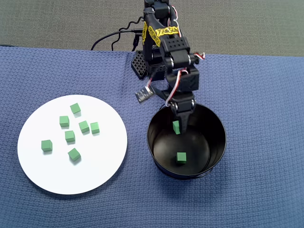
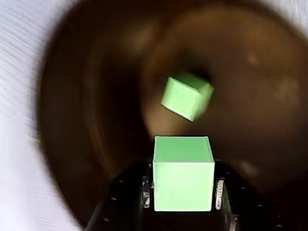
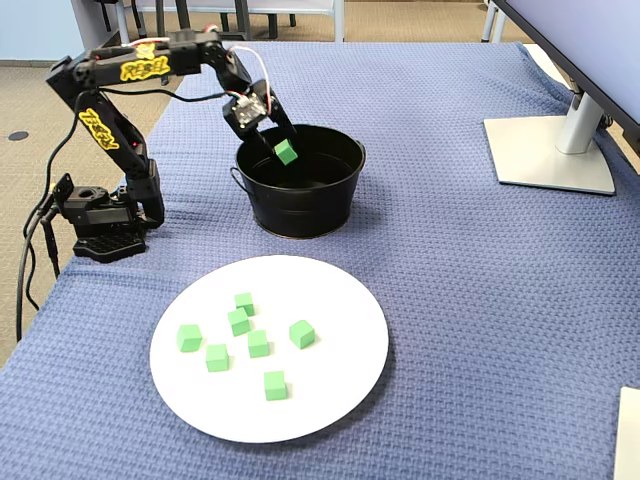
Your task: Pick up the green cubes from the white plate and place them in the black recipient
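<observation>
A: Note: black two-finger gripper (image 3: 283,147) hangs over the round glossy black metal tin (image 3: 300,210), fingers pinching one small bright green matte cube (image 2: 183,179). Risk?

B: The cube could stick to a finger on release, or bounce off the tin's hard floor, where another green cube (image 1: 181,157) lies already

A: Rest of the stock?

B: Seven identical green cubes (image 3: 258,343), sharp-edged, loosely scattered on the large flat white round plate (image 3: 340,395), well apart from the tin on the blue woven cloth (image 3: 480,290)
</observation>
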Controlling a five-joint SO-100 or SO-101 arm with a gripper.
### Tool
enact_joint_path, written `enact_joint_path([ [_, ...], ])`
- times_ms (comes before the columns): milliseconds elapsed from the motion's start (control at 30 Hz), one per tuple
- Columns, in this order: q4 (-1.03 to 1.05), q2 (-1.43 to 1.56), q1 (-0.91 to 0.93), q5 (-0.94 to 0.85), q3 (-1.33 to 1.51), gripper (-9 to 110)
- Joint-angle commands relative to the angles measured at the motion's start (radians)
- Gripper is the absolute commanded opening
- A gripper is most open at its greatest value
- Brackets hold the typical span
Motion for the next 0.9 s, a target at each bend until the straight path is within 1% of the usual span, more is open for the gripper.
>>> enact_joint_path([
  [0, -0.012, -0.002, -0.032, -0.054, -0.003, 43],
  [67, 0.003, 0.014, -0.026, -0.072, -0.008, 46],
  [233, 0.052, -0.002, 0.028, -0.087, -0.124, 44],
  [333, 0.1, 0.015, 0.097, -0.12, -0.207, 41],
  [467, 0.222, -0.009, 0.316, -0.15, -0.334, 38],
  [533, 0.268, -0.057, 0.437, -0.196, -0.374, 32],
  [600, 0.259, -0.091, 0.549, -0.255, -0.373, 29],
  [733, 0.264, -0.192, 0.718, -0.449, -0.376, 30],
  [867, 0.199, -0.296, 0.839, -0.529, -0.376, 31],
])
